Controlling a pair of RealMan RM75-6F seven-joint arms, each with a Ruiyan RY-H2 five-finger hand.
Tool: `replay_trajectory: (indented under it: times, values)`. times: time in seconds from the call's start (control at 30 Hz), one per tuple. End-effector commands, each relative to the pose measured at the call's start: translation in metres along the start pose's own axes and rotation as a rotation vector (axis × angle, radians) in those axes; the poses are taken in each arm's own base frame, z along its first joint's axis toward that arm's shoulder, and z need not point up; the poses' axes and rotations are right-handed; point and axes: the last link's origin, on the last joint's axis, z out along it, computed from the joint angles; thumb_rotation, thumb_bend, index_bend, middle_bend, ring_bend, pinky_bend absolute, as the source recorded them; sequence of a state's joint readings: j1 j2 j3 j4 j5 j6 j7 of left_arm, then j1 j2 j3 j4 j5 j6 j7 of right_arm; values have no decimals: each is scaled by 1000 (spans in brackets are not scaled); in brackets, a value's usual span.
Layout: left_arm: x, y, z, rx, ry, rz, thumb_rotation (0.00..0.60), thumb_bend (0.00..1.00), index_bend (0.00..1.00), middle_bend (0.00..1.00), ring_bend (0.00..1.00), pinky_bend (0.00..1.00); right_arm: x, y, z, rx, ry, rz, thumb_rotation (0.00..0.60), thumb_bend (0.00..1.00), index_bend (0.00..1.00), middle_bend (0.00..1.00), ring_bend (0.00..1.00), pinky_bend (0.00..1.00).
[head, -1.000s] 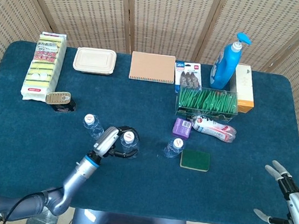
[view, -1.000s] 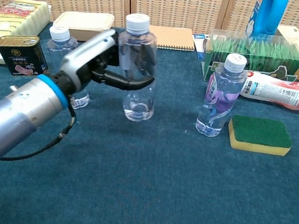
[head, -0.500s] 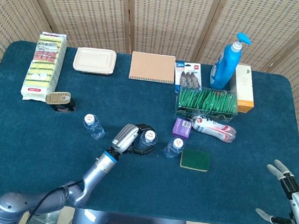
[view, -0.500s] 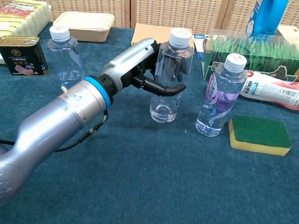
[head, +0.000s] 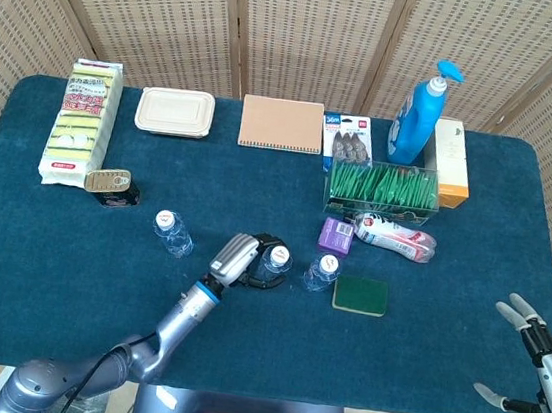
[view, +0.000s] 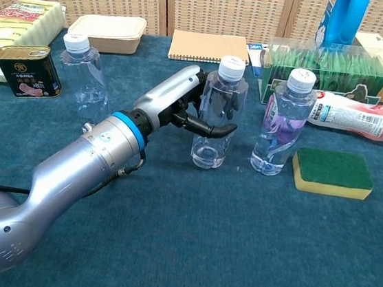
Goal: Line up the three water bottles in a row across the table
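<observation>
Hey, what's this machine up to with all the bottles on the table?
It is lining up three water bottles in a row on the blue table. Its left hand grips the middle bottle, which stands upright close beside the right-hand bottle. The third bottle stands apart, farther left near a small can. The right hand hangs at the table's corner with fingers spread, holding nothing. A green sponge lies beside the right-hand bottle.

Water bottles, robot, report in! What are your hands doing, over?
Left hand grips middle bottle, standing beside right bottle. Right hand open, idle at table edge. Left bottle stands apart. Sponge near right bottle.
</observation>
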State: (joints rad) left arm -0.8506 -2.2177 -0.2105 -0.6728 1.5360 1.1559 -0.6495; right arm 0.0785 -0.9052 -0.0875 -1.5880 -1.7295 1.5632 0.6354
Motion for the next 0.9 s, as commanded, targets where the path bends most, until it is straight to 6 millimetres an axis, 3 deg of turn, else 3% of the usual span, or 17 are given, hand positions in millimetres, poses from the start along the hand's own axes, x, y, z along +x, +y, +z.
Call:
replay_trajectory:
  times: [0.03,0.17,0.33,0.47,0.73,0.9]
  values:
    - [-2,-2,-2,-2,-19,4,600,289,412,396,301,403,1,0,0,-1,1,1,600,0,100,16,0,181]
    - [-2,-4,-3,3,-36,-2,600,286,161,199,161,333,2,1,0,-1,5,2,600,0,100,16,0,181]
    - [-1,-6,-4,0,-23,9,600,277,6,65,77,286,3,0,-1,1,7,1,600,0,99,16,0,181]
    - [2,-6,-7,-4,-13,-4,600,246,0,3,29,260,3,1,-2,3,8,1,600,0,100,18,0,181]
    - [10,-14,-16,17,-22,-23,600,196,0,0,0,216,2,-2,-2,12,2,-1,600,0,99,18,0,181]
    - [16,-13,-21,12,-6,-41,600,98,0,0,0,170,0,-3,-4,16,1,-6,600,0,100,17,0,181]
